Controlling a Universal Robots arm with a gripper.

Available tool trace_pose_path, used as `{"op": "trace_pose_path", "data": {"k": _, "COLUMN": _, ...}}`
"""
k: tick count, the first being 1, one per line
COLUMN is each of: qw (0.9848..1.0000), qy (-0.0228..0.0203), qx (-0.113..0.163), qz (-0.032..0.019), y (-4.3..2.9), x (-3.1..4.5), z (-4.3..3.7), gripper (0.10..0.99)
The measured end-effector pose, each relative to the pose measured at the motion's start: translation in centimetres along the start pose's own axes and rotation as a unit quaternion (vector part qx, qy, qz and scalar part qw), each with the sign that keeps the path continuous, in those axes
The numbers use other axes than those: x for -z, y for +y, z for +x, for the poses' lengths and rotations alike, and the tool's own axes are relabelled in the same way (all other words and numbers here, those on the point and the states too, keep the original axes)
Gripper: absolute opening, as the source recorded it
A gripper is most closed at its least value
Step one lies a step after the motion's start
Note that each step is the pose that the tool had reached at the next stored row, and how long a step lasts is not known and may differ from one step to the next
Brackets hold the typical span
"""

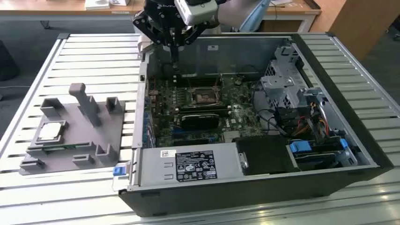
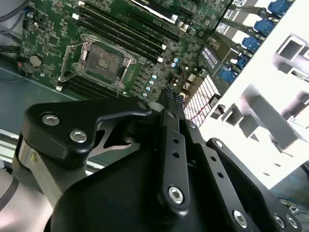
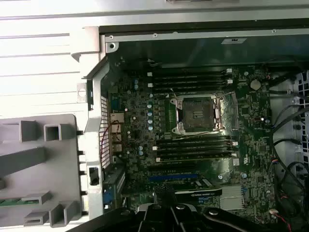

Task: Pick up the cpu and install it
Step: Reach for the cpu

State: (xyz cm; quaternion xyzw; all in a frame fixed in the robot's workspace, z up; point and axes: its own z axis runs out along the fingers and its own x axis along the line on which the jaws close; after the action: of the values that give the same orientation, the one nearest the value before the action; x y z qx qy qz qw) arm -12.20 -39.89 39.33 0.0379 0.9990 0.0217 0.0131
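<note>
The cpu (image 1: 51,131) is a small silver-topped square lying flat on the grey fixture (image 1: 81,150), at the exterior view's left, outside the computer case. My gripper (image 1: 175,60) hangs over the far edge of the open case (image 1: 250,192), well away from the cpu, fingers pointing down. In both wrist views the gripper (image 2: 169,95) (image 3: 166,192) has its black fingers pressed together, and nothing shows between them. The motherboard socket (image 1: 203,97) (image 2: 102,60) (image 3: 198,113) sits uncovered with its metal frame around it, below and in front of the gripper.
Inside the case are dark memory sticks (image 3: 193,77) on both sides of the socket, a black expansion card (image 1: 200,121), a labelled power supply (image 1: 187,166) and a drive cage with cables (image 1: 291,89). The fixture has upright grey posts (image 1: 84,101). The table (image 1: 93,61) is slatted metal.
</note>
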Motion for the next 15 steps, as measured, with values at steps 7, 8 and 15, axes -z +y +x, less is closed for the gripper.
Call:
{"op": "trace_pose_path", "data": {"k": 7, "qw": 1.0000, "qy": 0.0000, "qx": 0.000, "qz": 0.0000, "y": 0.00, "x": 0.00, "z": 0.00, "gripper": 0.106}}
{"op": "trace_pose_path", "data": {"k": 8, "qw": 1.0000, "qy": 0.0000, "qx": 0.000, "qz": 0.0000, "y": 0.00, "x": 0.00, "z": 0.02, "gripper": 0.106}}
{"op": "trace_pose_path", "data": {"k": 15, "qw": 1.0000, "qy": 0.0000, "qx": 0.000, "qz": 0.0000, "y": -0.05, "x": 0.01, "z": 0.67, "gripper": 0.106}}
